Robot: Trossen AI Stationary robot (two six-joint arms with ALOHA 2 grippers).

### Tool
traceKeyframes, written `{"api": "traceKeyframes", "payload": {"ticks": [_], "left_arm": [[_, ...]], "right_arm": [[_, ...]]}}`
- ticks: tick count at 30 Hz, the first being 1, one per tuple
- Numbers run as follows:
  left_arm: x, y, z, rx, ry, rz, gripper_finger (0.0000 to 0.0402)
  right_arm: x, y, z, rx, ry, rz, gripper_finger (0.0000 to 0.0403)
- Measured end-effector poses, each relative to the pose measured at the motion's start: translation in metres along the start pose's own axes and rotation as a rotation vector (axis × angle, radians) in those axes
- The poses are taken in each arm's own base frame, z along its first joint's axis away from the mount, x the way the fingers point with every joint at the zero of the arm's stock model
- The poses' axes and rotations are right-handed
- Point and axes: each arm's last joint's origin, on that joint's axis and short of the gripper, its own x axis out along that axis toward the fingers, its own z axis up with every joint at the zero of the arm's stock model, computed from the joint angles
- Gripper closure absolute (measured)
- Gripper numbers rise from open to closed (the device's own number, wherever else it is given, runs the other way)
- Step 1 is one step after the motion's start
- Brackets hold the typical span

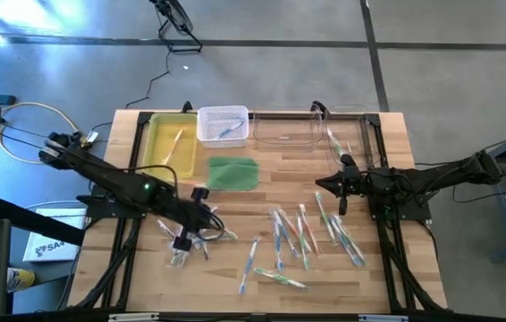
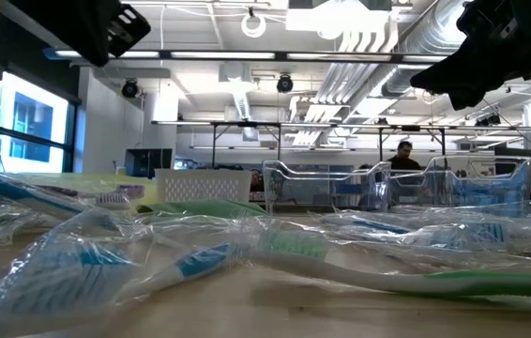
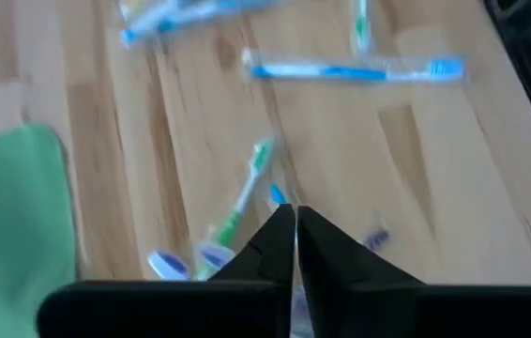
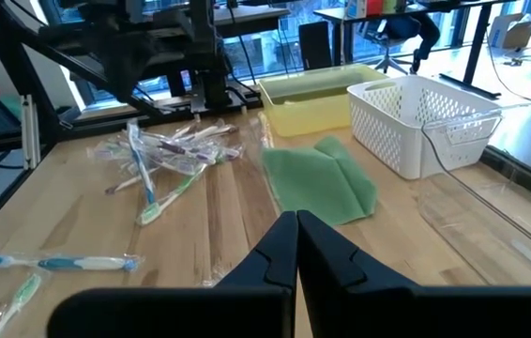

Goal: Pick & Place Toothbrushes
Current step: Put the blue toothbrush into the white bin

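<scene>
Wrapped toothbrushes [image 2: 247, 258] lie right at the low cam's lens, blue and green handles in crinkly film, flat on the bench [image 1: 360, 277]. More are scattered mid-bench [image 1: 293, 237], and a tangled heap [image 1: 195, 237] sits under the left arm.

Left hand [image 3: 295, 218] is well above that heap w/ both fingers pressed together, tips meeting. A green-handled brush [image 3: 242, 202] lies below the tips, and blue brush heads show beside them, but I can't tell if anything's actually pinched. It looks like a close on nothing, or on film only.

Right hand [image 4: 295, 225] hangs above the bench's right half, fingers closed, nothing in them, waiting.

Risks from here:
- Grip on wrapper only, so the brush slides out on the lift.
- Heap is interlocked, so 1 brush may drag 2 or 3 others and shed them near the green pad [image 1: 232, 173].
- Drop spots are the yellow tray [image 1: 156, 148], white basket [image 1: 223, 122] and clear bin [image 1: 289, 130], set close together at the far edge. A slim brush held off-centre could tip over a rim or land in the wrong 1.
</scene>
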Motion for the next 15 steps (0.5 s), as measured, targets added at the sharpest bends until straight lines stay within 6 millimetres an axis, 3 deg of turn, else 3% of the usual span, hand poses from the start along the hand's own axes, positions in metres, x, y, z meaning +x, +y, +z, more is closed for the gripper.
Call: {"api": "traceKeyframes", "payload": {"ticks": [6, 15], "left_arm": [[0.0022, -0.0109, 0.0047, -0.055, 0.138, -0.009, 0.0395], [0.0025, -0.0116, 0.0006, -0.093, 0.200, -0.068, 0.0392]], "right_arm": [[0.0000, 0.0001, 0.0000, 0.000, 0.000, 0.000, 0.0401], [0.0000, 0.0000, -0.0004, -0.001, 0.005, 0.002, 0.0401]]}}
